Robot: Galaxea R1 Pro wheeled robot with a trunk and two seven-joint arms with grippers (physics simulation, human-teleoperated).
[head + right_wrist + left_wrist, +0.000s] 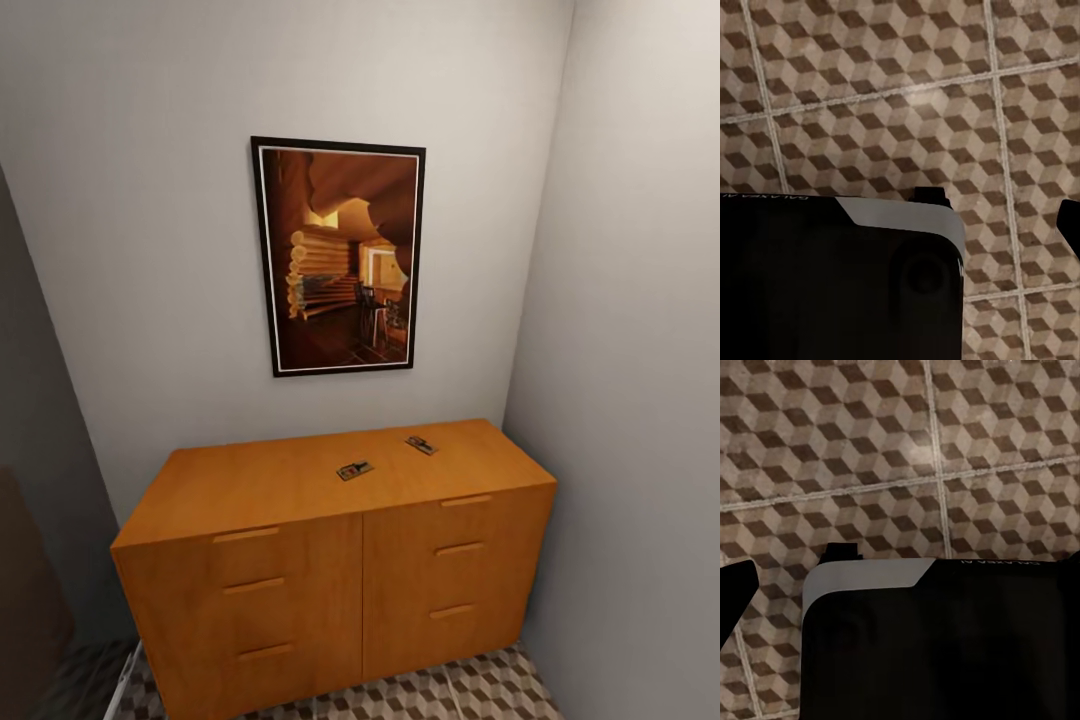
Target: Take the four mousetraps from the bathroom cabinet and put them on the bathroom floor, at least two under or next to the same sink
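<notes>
Two small brown wooden mousetraps point(354, 470) point(421, 445) are seen lying on the orange-brown wooden cabinet point(300, 560), not yet lifted; gripper states cannot be told.

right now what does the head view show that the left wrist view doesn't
Head view alone: the cabinet against the wall, two mousetraps on its top, one nearer the middle and one further back to the right, and a framed picture hanging above. Left wrist view alone: a close look straight down at grout lines crossing between tiles, with a dark body of the robot in the foreground. Both share the cube-patterned bathroom floor.
</notes>
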